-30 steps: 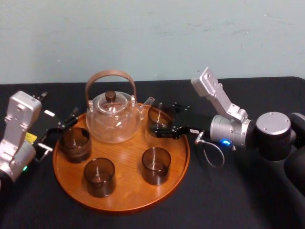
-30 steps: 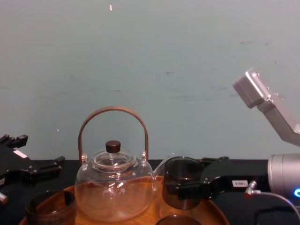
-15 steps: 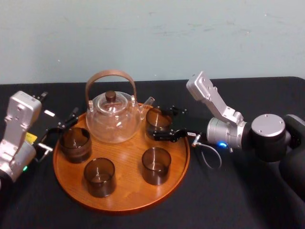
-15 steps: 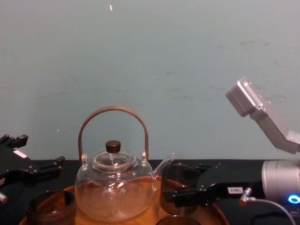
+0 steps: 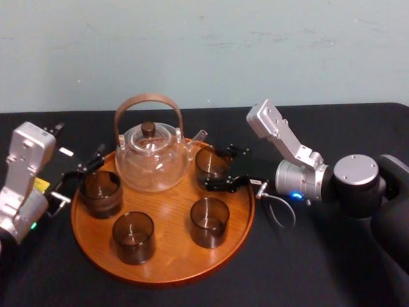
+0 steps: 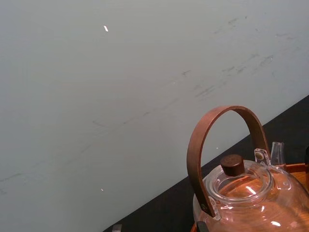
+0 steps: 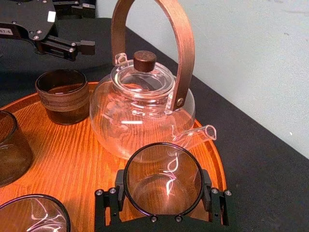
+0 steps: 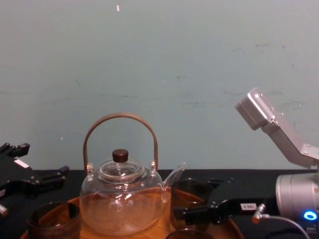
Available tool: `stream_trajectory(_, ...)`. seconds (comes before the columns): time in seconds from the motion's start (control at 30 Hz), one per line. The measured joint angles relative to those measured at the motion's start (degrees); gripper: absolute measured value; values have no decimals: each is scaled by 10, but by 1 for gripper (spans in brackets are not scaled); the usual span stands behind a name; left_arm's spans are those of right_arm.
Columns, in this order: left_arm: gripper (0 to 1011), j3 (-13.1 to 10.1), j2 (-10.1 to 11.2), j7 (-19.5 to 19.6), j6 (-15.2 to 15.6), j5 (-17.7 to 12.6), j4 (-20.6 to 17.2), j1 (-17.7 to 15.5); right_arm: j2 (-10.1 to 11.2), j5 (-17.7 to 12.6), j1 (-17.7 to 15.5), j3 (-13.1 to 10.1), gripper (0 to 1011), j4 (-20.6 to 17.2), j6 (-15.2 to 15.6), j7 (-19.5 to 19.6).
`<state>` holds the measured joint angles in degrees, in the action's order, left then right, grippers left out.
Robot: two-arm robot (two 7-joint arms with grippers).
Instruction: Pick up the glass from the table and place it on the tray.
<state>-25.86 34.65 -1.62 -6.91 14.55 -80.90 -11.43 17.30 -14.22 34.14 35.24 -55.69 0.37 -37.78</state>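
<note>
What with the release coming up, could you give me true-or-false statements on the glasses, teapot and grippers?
The right gripper has its fingers either side of a glass beside the spout of the teapot. True.
The tray holds two glasses. False: four are within its rim, counting the gripped one.
The teapot lies on its side. False: it stands upright, lid on.
The left gripper is at the tray's left edge. True.

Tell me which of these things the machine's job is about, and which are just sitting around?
Part of the job:
- glass, gripped at its sides
- right tool, gripping it
- tray, below the glass

Just sitting there:
- teapot, on the tray
- three other glasses, on the tray
- left tool, open and idle at the tray's left edge
</note>
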Motion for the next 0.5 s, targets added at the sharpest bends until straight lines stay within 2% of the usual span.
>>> stream_trajectory(0.5,1001,0,0,0,0,0,0,0,-4,8,0,-3,904,6,1,-3)
